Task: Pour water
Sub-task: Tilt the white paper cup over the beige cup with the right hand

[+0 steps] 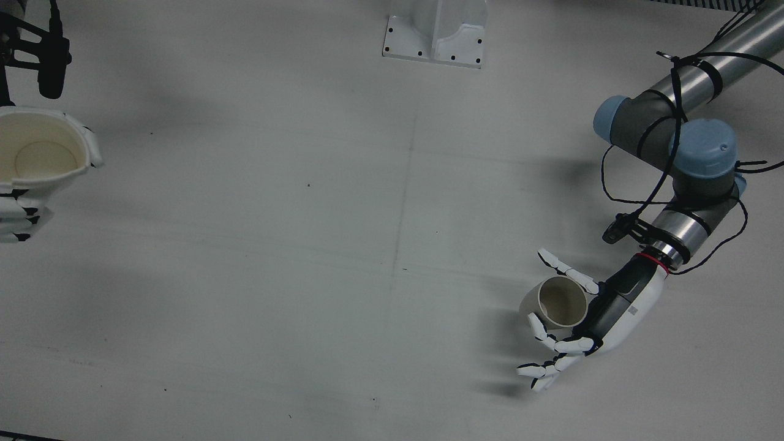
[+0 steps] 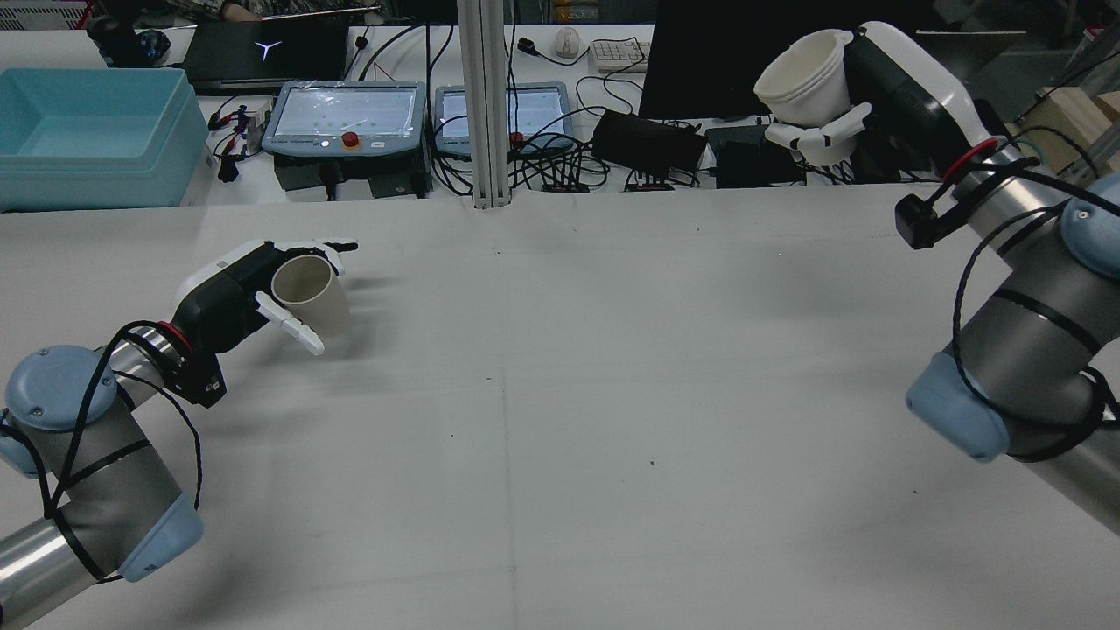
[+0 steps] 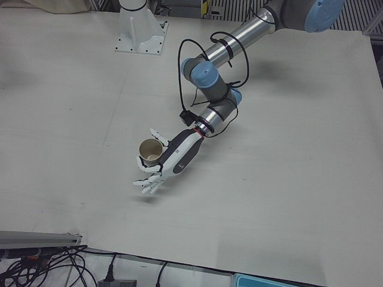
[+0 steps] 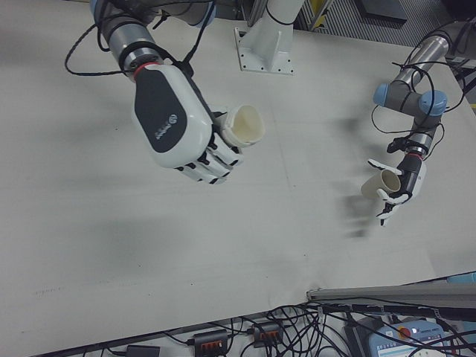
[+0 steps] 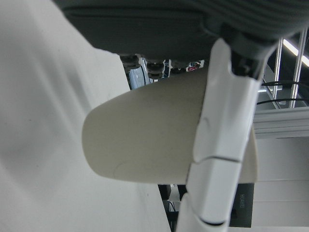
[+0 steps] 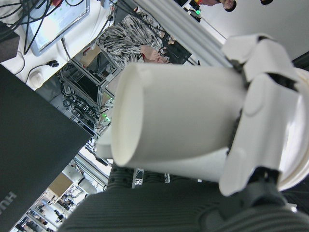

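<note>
A beige paper cup is held above the white table on my left side. My left hand holds it, palm against its wall. Its fingers are spread open, and in the left hand view one finger lies across the cup. My right hand is raised high above the table's right side. It is shut on a white paper cup, held tilted; I see no water inside.
An arm pedestal stands at the table's middle rear. Beyond the far edge are a teal bin, two teach pendants, an aluminium post and cables. The wide stretch of table between the arms is bare.
</note>
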Tool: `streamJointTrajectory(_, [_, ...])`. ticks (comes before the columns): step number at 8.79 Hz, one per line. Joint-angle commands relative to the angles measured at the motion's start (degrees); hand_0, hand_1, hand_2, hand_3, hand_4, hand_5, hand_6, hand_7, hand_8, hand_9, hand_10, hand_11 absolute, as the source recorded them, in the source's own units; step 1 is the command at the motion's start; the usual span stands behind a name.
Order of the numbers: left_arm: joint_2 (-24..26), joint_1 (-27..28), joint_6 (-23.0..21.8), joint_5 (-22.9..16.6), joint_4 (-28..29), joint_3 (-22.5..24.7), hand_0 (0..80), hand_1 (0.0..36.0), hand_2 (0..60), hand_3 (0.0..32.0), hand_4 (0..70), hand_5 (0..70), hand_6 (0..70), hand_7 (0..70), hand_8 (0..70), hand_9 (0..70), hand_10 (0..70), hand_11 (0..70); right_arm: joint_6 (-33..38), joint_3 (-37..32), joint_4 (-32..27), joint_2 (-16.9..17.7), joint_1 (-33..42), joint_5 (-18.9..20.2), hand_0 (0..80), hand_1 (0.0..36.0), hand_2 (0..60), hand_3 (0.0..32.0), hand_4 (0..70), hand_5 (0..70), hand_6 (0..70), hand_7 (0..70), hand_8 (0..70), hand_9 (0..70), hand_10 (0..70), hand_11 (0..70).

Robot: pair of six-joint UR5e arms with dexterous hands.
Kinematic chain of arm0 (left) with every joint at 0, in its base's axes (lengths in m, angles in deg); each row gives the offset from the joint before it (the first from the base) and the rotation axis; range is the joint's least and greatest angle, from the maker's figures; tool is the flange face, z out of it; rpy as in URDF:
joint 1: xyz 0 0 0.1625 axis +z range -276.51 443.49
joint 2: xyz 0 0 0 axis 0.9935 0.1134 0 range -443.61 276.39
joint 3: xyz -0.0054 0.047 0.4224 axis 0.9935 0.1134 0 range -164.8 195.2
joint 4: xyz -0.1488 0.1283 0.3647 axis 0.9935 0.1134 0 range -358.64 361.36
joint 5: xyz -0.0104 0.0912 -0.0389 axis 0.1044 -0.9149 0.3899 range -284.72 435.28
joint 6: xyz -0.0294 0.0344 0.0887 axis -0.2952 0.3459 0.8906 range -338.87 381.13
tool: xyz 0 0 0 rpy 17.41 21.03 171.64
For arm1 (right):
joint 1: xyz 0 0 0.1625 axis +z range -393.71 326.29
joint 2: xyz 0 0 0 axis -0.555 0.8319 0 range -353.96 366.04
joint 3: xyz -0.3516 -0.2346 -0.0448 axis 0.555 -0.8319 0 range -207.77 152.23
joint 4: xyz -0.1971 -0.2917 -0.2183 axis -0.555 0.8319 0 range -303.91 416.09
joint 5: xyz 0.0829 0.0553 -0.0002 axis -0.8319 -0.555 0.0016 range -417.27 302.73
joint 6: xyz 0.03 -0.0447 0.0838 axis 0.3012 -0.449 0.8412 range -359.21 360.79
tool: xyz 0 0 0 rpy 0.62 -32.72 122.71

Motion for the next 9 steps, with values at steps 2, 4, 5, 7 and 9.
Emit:
streamJointTrajectory(2, [6.6, 2.7, 1.9, 0.0, -5.7, 0.0, 80.0, 17.8, 0.0, 0.0, 51.9, 70.0, 11.4, 21.4, 7.2, 4.0, 0.0, 1.9, -7.7, -7.5, 8.0, -16.1, -15.1, -9.8, 80.0, 36.0, 60.0, 0.0, 70.0, 70.0, 70.0, 70.0, 41.1, 54.0, 53.4, 70.0])
streamJointTrajectory(4, [8.8, 3.5, 2.0, 0.0, -7.7, 0.0, 80.0, 18.1, 0.0, 0.0, 51.7, 70.0, 11.3, 21.2, 7.1, 3.8, 0.0, 1.9, -10.6, -19.4, 7.8, -26.0, -18.5, -13.5, 80.0, 36.0, 60.0, 0.0, 70.0, 70.0, 69.9, 70.0, 40.4, 53.1, 53.7, 70.0])
streamJointTrajectory(5, [9.5, 3.6, 2.0, 0.0, -8.2, 0.0, 80.0, 18.2, 0.0, 0.0, 51.5, 70.0, 11.3, 21.3, 7.2, 3.9, 0.0, 1.9, -10.8, -24.4, 7.7, -29.9, -19.5, -15.0, 80.0, 36.0, 60.0, 0.0, 70.0, 70.0, 70.0, 70.0, 40.5, 53.3, 54.0, 70.0])
streamJointTrajectory(7, [10.5, 3.6, 2.8, 0.0, -9.1, -0.1, 80.0, 17.6, 0.0, 0.0, 52.4, 70.0, 11.5, 21.4, 7.0, 3.8, 0.0, 1.9, -13.4, -28.7, 7.7, -35.2, -21.6, -15.2, 80.0, 36.0, 60.0, 0.0, 70.0, 70.0, 70.0, 70.0, 40.4, 53.1, 53.6, 70.0])
streamJointTrajectory(9, [10.6, 3.5, 2.7, 0.0, -9.1, -0.4, 80.0, 17.3, 0.0, 0.0, 52.9, 70.0, 11.7, 21.6, 6.9, 3.9, 0.1, 2.1, -13.8, -28.6, 7.8, -34.8, -22.9, -15.1, 80.0, 36.0, 60.0, 0.0, 70.0, 70.0, 69.6, 70.0, 39.8, 52.2, 52.0, 70.0])
